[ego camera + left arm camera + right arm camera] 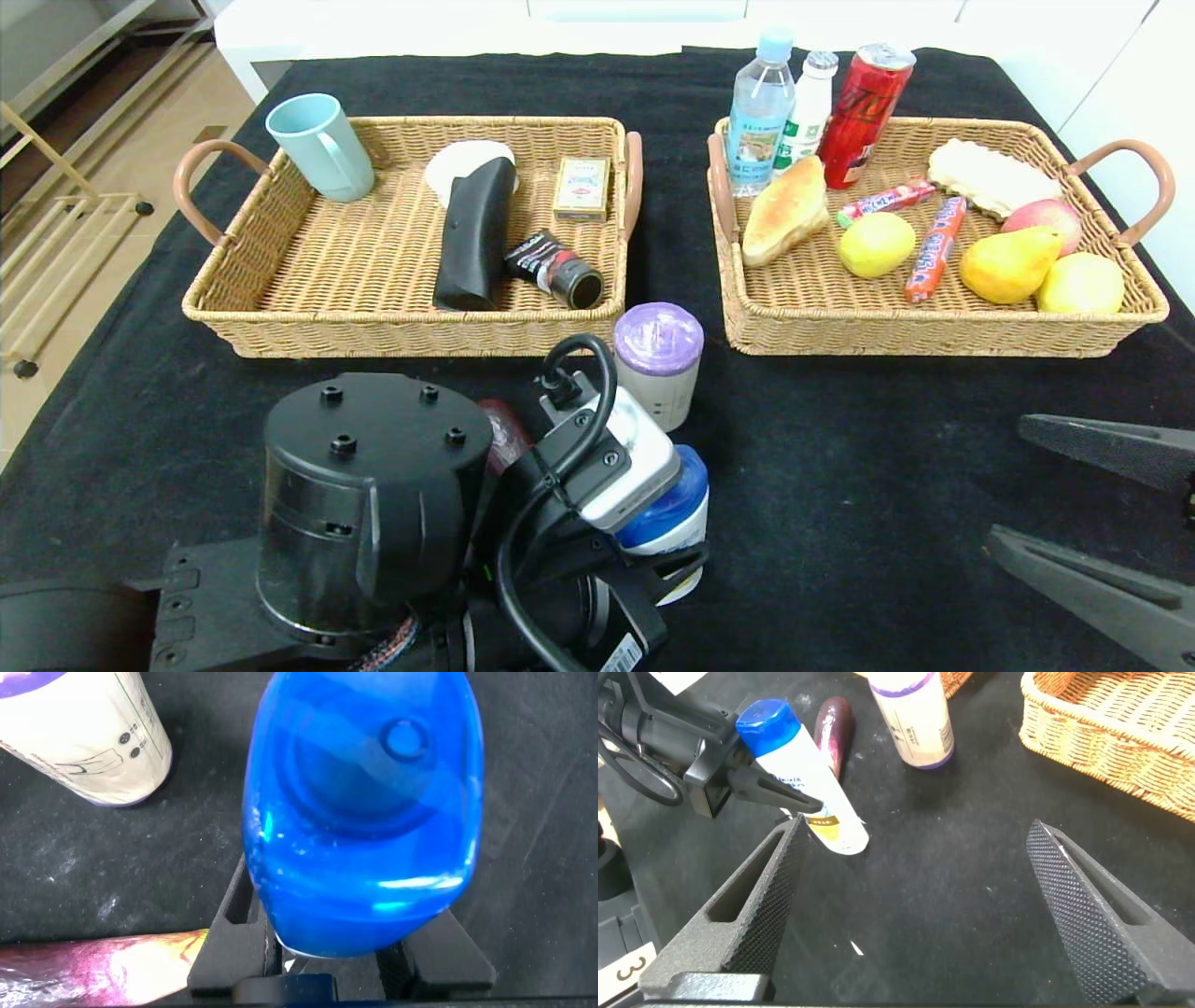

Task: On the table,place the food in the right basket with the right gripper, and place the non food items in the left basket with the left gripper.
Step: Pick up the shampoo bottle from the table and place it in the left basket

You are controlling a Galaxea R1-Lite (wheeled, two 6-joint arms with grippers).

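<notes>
My left gripper (346, 938) is shut on the white bottle with the blue cap (670, 509) at the front middle of the table (840, 448). The bottle (799, 775) leans in the grip. The beige cup with the purple lid (658, 359) stands just behind it. The purple eggplant (831, 726) lies beside the bottle, mostly hidden by my left arm in the head view. My right gripper (1006, 485) hangs open and empty at the front right. The black case (476, 233) lies in the left basket (280, 313). A croissant (784, 210) and a lemon (876, 245) lie in the right basket (934, 338).
The left basket also holds a blue mug (322, 145), a small box (582, 187) and a dark can (555, 269). The right basket also holds bottles, a red can (864, 112), wrapped sweets, a pear (1008, 264) and other fruit.
</notes>
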